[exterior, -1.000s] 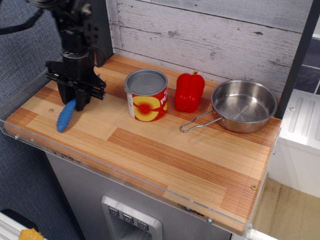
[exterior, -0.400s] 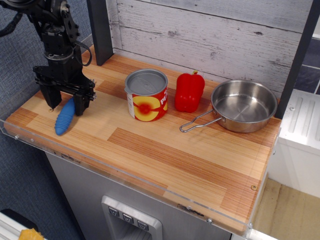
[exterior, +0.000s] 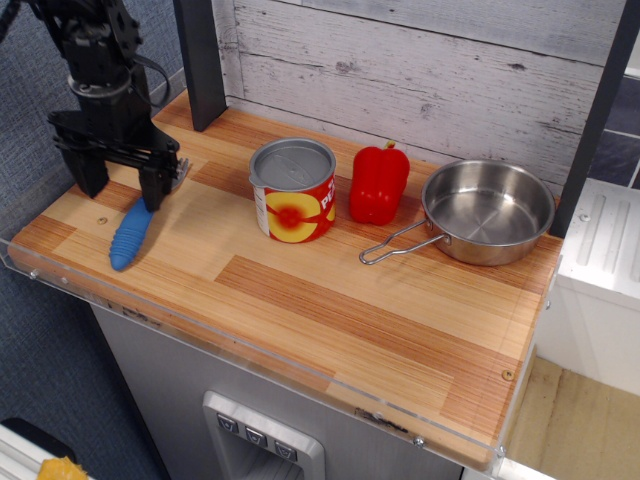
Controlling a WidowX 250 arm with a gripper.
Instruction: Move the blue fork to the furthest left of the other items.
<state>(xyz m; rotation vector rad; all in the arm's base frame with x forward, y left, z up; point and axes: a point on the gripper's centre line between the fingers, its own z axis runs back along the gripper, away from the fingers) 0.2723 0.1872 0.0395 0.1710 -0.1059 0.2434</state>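
The blue fork [exterior: 132, 236] lies flat on the wooden table [exterior: 330, 310] near its left front edge, its ribbed blue handle toward the front. Its silver head [exterior: 176, 172] shows behind the right finger. My gripper [exterior: 118, 192] hangs open just above and behind the fork, holding nothing; its black fingers [exterior: 152, 186] stand wide apart. To the right stand the red-and-yellow tin can [exterior: 294, 192], the red bell pepper [exterior: 379, 184] and the small steel pan [exterior: 487, 211] with its wire handle [exterior: 396, 246].
A dark post [exterior: 203, 62] stands at the back left in front of a whitewashed plank wall [exterior: 420, 70]. A clear plastic lip [exterior: 60, 275] runs along the table's front and right edges. A white cabinet [exterior: 600, 290] is beyond the right edge.
The gripper has risen and moved left and back off the fork, its fingers spread wider. The fork lies on the table, released, nearly where it was.
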